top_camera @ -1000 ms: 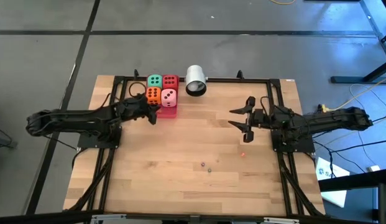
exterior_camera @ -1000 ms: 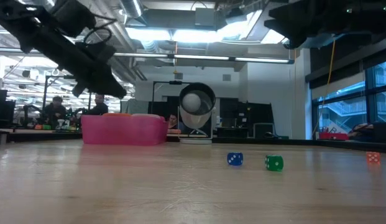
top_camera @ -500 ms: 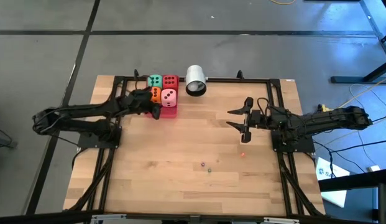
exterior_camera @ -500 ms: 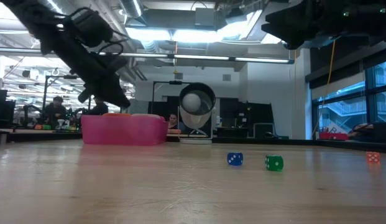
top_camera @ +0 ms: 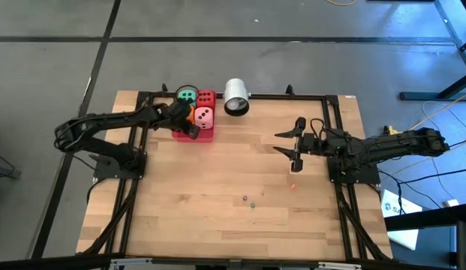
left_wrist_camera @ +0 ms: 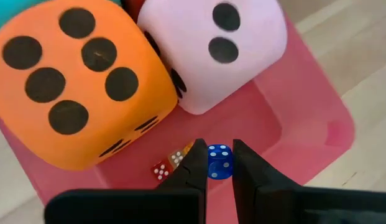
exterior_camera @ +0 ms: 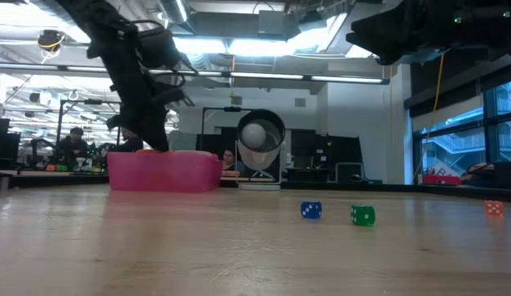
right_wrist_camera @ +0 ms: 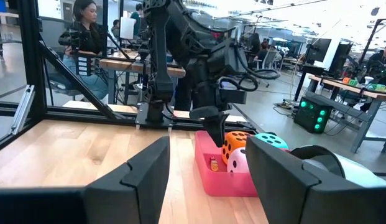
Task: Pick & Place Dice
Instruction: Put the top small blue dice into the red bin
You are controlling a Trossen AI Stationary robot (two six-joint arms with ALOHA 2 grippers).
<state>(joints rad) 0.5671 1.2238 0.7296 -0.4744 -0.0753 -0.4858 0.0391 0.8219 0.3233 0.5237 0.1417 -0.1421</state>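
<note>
Left end effector (left_wrist_camera: 216, 163) pinches a small blue die (left_wrist_camera: 218, 162) just over the pink plastic tray (left_wrist_camera: 298, 118); right end effector (top_camera: 295, 143), well right of the tray, is spread.

We see a wood table (top_camera: 217, 180) on a grey floor (top_camera: 217, 60) with dark seams. Behind it, an open lab: ceiling lights (exterior_camera: 239, 45), windows (exterior_camera: 465, 136) at right, desks (right_wrist_camera: 127, 65), a person (right_wrist_camera: 84, 28) seated at one, a green-lit box (right_wrist_camera: 314, 115).

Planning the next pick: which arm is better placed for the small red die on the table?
Right. The right gripper, open, hangs near the small red die; the left gripper is just over the pink tray.
</note>
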